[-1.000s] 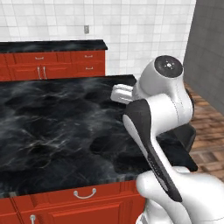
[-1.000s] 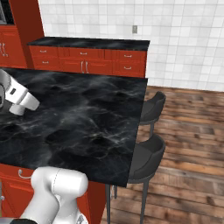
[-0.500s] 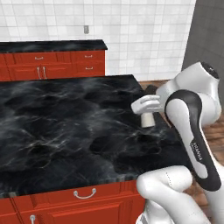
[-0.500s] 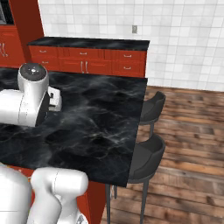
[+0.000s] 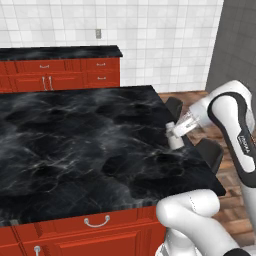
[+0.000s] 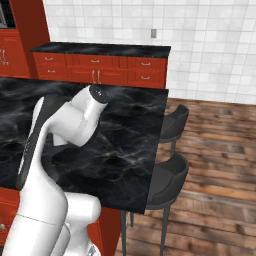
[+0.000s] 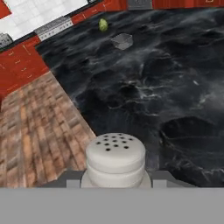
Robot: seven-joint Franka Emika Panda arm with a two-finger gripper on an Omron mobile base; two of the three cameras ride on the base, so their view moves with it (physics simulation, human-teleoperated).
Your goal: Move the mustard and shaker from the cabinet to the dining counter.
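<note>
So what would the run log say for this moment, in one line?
gripper: shut on shaker | shaker: high above dining counter front part | mustard: unseen

White tile wall (image 6: 210, 45), wood floor (image 6: 215, 165), 2 dark stools (image 6: 167, 182).

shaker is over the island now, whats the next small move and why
Probably lower it straight down onto the marble, then open. The gripper holds the shaker upright well in from the dining counter right edge, still well above the surface.
</note>
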